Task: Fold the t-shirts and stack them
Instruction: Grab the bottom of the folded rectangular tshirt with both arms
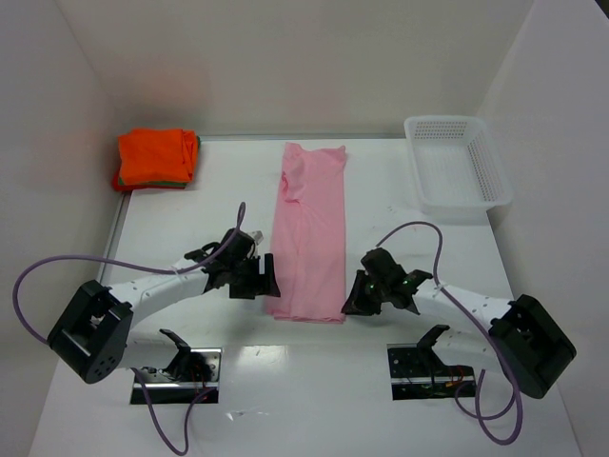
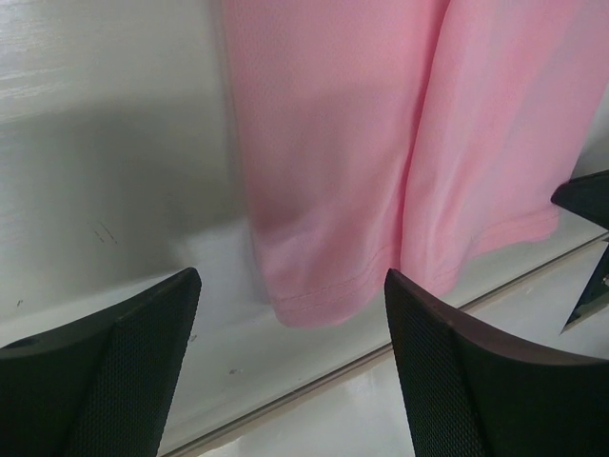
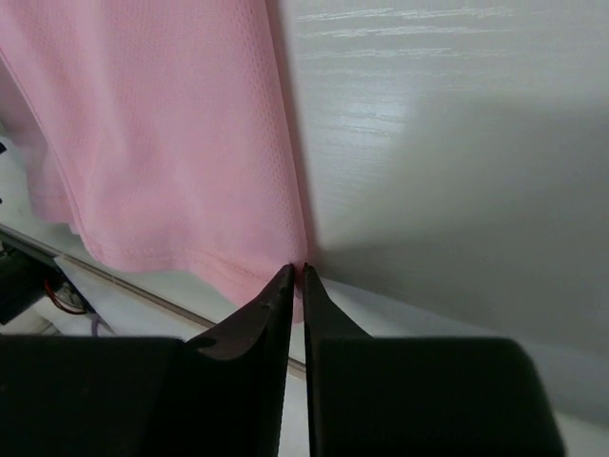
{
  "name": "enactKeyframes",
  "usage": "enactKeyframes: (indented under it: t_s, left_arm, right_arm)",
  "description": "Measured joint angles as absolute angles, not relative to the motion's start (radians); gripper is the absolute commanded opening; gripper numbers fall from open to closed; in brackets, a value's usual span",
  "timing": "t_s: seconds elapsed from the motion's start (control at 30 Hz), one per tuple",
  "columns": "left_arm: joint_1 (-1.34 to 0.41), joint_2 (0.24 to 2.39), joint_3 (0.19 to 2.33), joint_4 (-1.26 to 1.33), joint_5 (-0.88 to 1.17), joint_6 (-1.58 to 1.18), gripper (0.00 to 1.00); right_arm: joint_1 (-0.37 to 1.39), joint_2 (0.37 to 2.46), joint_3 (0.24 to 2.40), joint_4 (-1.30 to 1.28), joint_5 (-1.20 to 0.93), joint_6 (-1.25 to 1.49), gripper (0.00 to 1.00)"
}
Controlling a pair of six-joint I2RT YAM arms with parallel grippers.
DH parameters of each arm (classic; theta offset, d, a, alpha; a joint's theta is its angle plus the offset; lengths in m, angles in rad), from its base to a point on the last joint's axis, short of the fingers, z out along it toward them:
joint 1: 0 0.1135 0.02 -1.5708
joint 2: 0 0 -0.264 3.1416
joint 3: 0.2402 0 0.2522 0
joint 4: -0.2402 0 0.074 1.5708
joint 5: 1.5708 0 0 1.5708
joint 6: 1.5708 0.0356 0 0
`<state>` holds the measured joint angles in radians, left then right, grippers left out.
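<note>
Overhead view of a white desk (image 1: 190,409) with two robot arms reaching in from the near edge. A pale pink t-shirt (image 1: 309,238) lies in the middle of the desk, folded lengthwise into a long narrow strip that runs from the far edge towards the arms, its hem nearest them. At the far left corner sits a folded bright orange t-shirt (image 1: 155,155) on top of a green t-shirt (image 1: 194,164), of which only a thin edge shows. A white plastic mesh basket (image 1: 457,171) stands at the far right corner, well apart from the shirts.

The left claw (image 1: 266,276) rests low beside the near left corner of the pink strip. Its wrist view shows the left claw (image 2: 290,286) spread wide, with the hem of the pink t-shirt (image 2: 381,143) lying flat just ahead, between the two fingers and held by neither.

The right claw (image 1: 354,297) is at the near right corner. In its wrist view the right claw (image 3: 296,276) is pressed together, its tips meeting the edge of the pink t-shirt (image 3: 162,133) at the hem; whether any cloth is nipped between them cannot be told.
</note>
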<state>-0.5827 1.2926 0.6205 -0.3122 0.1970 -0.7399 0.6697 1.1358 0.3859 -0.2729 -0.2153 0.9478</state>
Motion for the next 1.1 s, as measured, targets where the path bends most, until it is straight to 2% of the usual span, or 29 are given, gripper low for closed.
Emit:
enactKeyframes:
  t_s: [0.07, 0.73, 1.1]
  left_arm:
    - [-0.583, 1.293, 0.614, -0.310, 0.197, -0.741, 0.86]
    - [-0.588, 1.294, 0.547, -0.242, 0.310, -0.775, 0.76]
    - [-0.691, 1.333, 0.512, -0.114, 0.285, -0.947, 0.49]
  right_arm:
    - [0.670, 1.150, 0.386, -0.264, -0.214, 0.947, 0.00]
    - [0.662, 1.073, 0.393, -0.321, -0.109, 0.947, 0.00]
    - [0.661, 1.071, 0.392, -0.313, -0.121, 0.945, 0.00]
